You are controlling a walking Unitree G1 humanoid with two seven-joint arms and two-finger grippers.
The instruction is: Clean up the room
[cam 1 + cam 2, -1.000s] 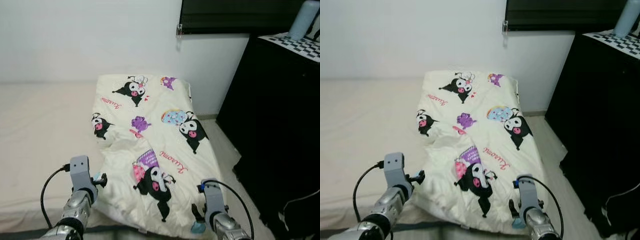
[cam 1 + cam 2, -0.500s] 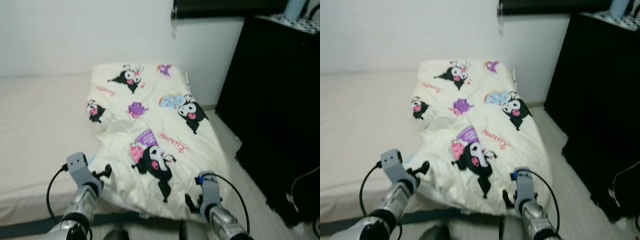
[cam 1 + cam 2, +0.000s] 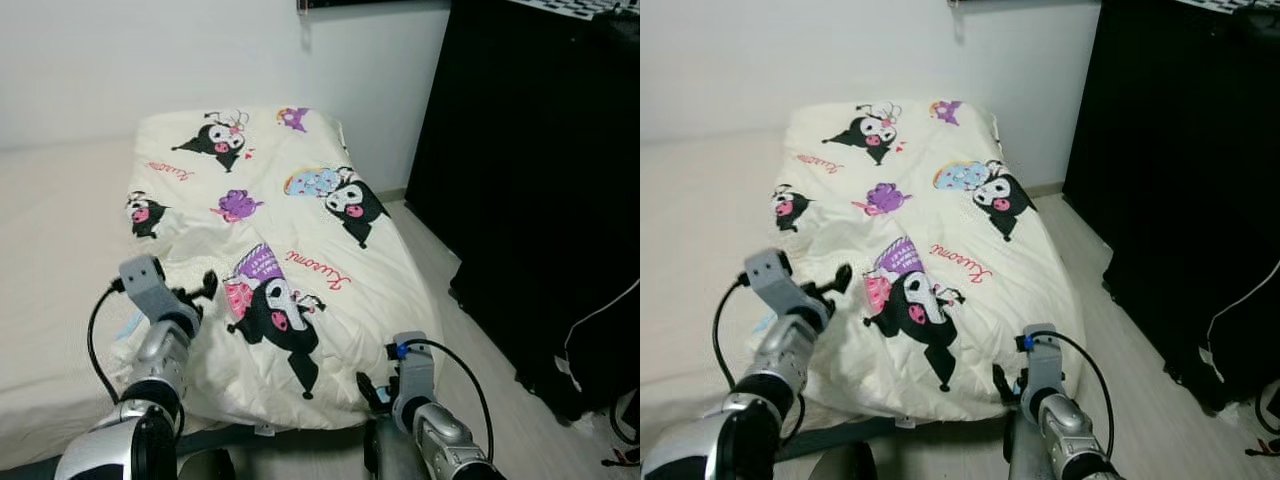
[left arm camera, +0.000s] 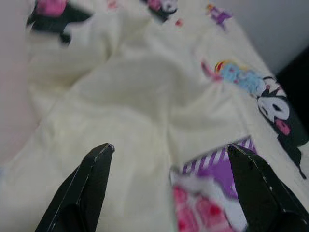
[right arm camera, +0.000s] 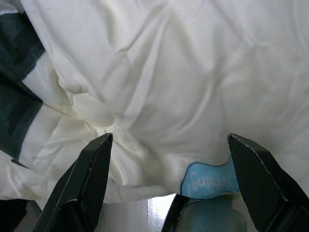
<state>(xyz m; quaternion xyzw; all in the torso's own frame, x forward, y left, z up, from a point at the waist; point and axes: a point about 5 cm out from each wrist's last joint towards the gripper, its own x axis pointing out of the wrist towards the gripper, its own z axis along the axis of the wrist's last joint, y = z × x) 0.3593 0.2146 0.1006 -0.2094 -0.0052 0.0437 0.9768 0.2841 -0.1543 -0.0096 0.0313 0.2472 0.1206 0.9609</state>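
Left eye view: the quilt (image 3: 280,250) was spread lengthwise ahead; both grippers, left (image 3: 195,295) and right (image 3: 375,388), were held open at its near edge.

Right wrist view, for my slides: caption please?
Open right end effector at the cream comforter's hanging edge, blue tag visible.

Head stereo pair looking down over blanket (image 3: 270,230), wrist cameras close above its folds
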